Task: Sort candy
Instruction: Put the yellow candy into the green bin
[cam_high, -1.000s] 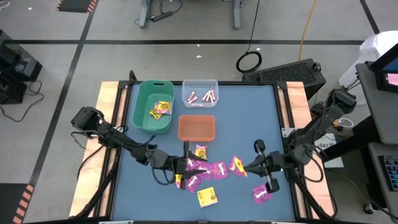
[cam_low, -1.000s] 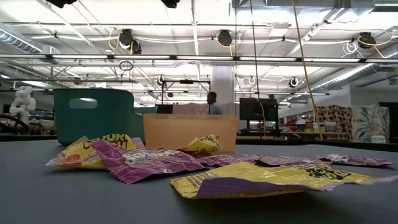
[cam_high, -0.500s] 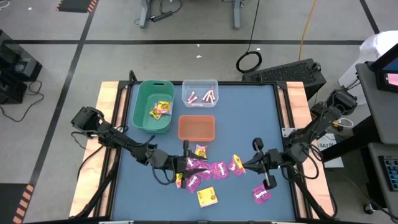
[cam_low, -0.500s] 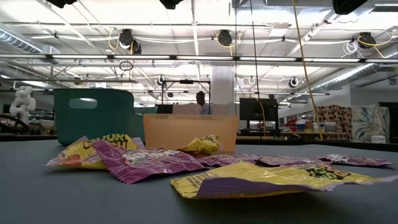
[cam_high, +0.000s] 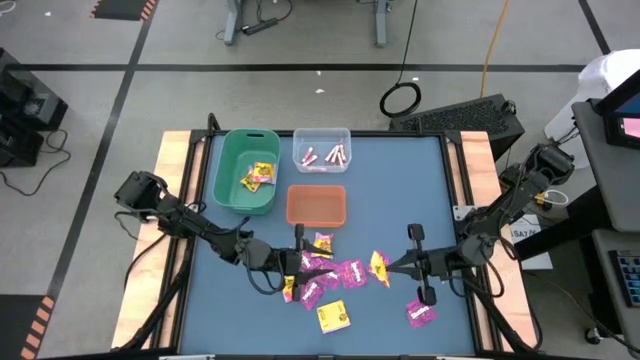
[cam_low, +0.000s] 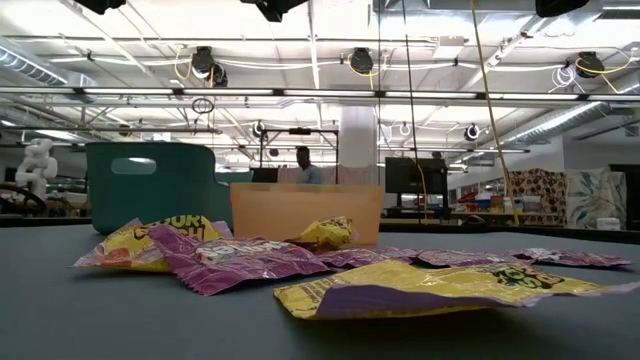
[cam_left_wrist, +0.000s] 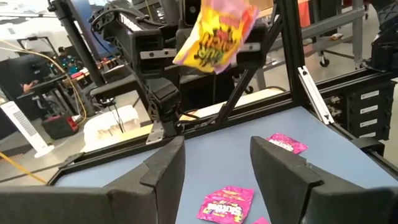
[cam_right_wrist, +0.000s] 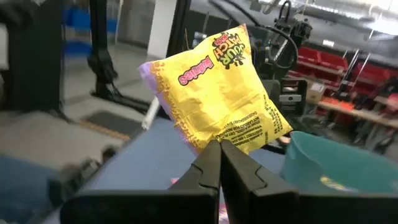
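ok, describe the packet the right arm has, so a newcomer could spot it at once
Start at the orange bin mid-table, then go to the candy pile just in front of it. At the pile's right edge, the right gripper is shut on a yellow packet. Unlike the other packets, which lie flat on the mat, this one is pinched by its edge and held up.
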